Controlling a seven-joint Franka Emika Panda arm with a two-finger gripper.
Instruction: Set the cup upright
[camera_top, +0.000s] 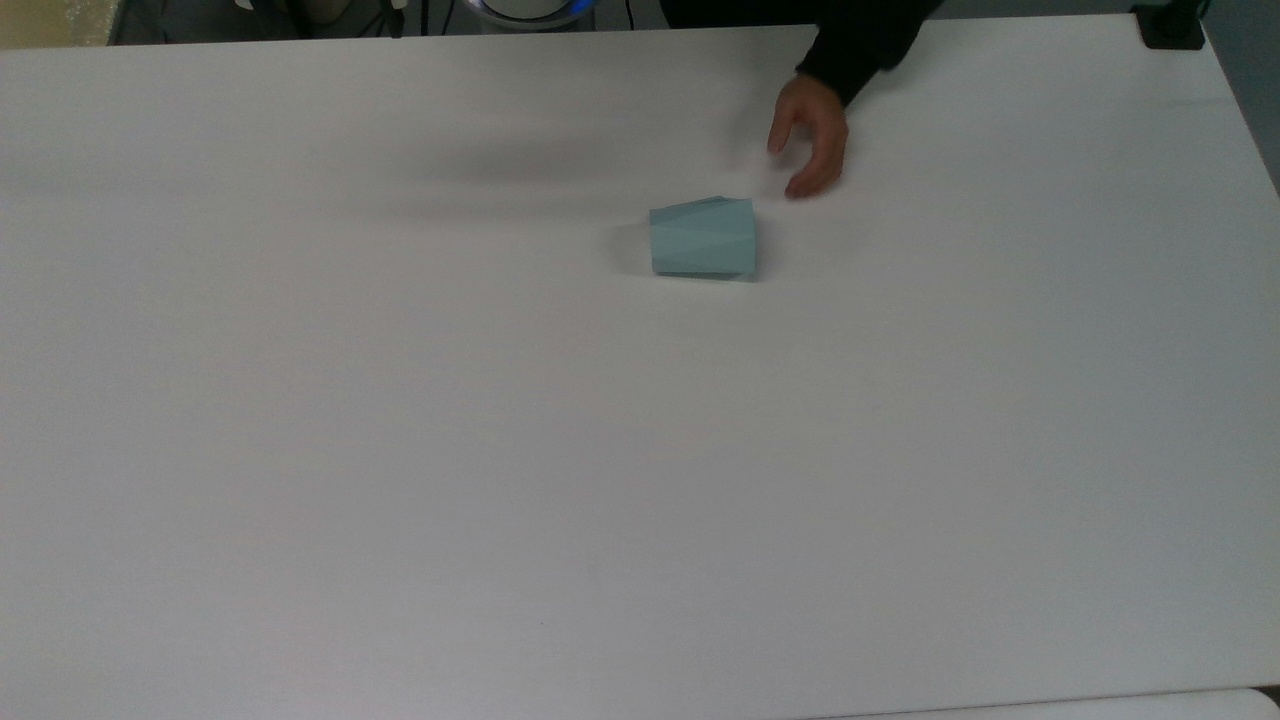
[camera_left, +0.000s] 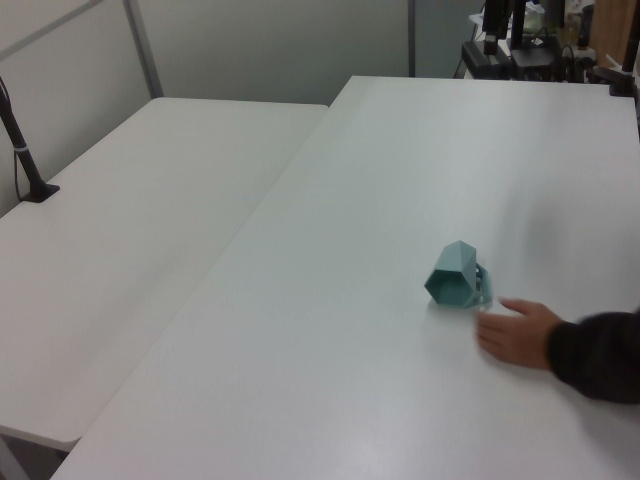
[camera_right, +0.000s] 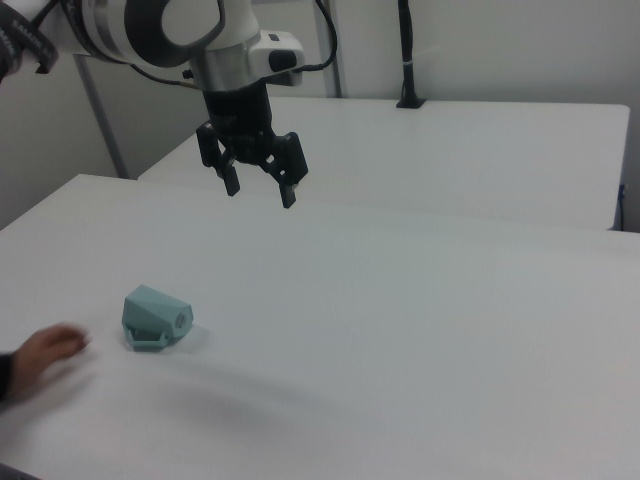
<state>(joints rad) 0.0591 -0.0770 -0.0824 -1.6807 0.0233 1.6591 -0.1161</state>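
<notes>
In the right view, a person's hand (camera_right: 45, 350) is seen at the left edge, moving over the white table (camera_right: 420, 330) just beside the cup (camera_right: 157, 318). The cup is lying on its side, not upright, with its small handle low against the table surface. In the top view the cup (camera_top: 703, 238) is found a little right of the table's middle and toward the far edge, its wider rim end turned to the top view's right and its narrower base to the top view's left. Further right in the right view, the gripper (camera_right: 260, 183) is held well above the table and well apart from the cup, with its fingers spread wide and nothing between them.

The righting has not yet been begun. It is judged that the approach should be put off until the hand is clear of the cup. The open fingers should then be lowered across two opposite flat facets, near the rim end and away from the handle, so that slipping is avoided. The cup should be tipped up about its base and released only once the base sits flat.
</notes>
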